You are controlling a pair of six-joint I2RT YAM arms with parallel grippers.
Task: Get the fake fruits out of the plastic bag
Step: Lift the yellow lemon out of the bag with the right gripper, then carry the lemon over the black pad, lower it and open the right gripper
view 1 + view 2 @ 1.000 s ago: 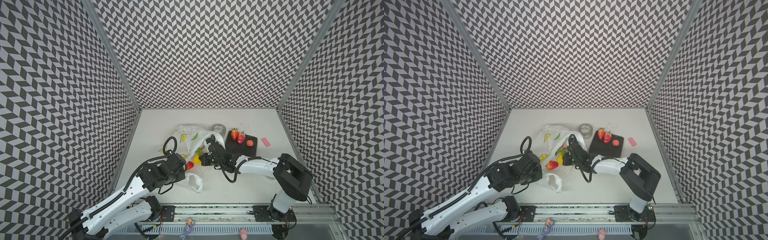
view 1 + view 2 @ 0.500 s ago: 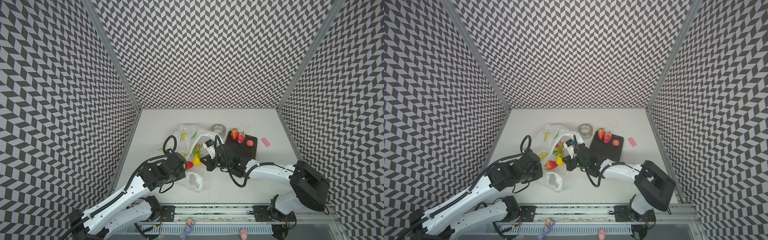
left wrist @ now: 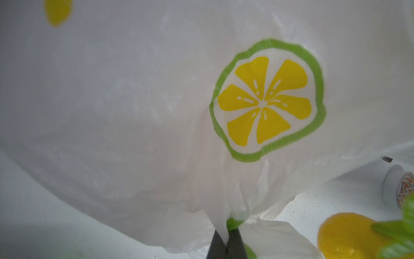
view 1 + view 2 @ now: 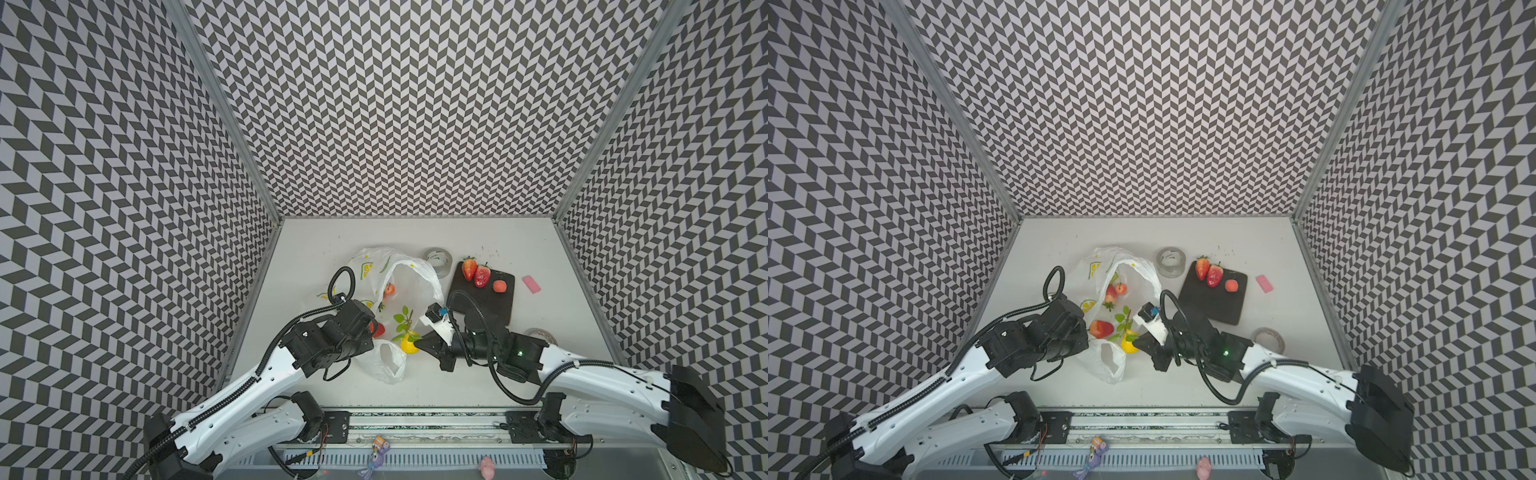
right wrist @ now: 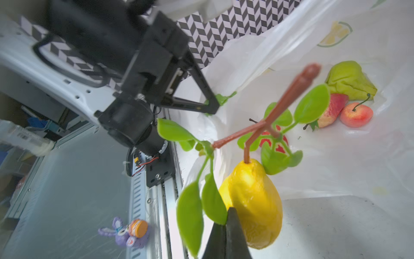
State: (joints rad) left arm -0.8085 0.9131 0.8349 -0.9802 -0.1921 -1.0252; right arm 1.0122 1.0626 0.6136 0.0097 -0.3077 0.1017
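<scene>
The plastic bag [image 4: 411, 278] lies open at the table's middle, printed with lemon slices [image 3: 266, 101]. My left gripper [image 3: 226, 226] is shut on a bunched fold of its near edge, also seen from the right wrist view as the left gripper [image 5: 210, 105]. My right gripper [image 5: 226, 220] is shut on a green leaf of the yellow pear [image 5: 251, 201], which hangs at the bag's mouth [image 4: 409, 345]. Inside the bag lie a strawberry [image 4: 1109, 295], a small round fruit [image 4: 1120, 288], a red fruit [image 4: 1100, 328] and a green one [image 5: 349, 80].
A black mat [image 4: 486, 307] right of the bag carries two strawberries [image 4: 469, 268] and an orange round fruit [image 4: 499, 286]. A clear tape roll [image 4: 437, 259] stands behind the bag, another roll [image 4: 540, 334] near the right arm, a pink block [image 4: 531, 284] far right.
My right arm has drawn back toward the front and right, carrying the pear out to the bag's mouth. The left gripper has kept its hold on the bag.
</scene>
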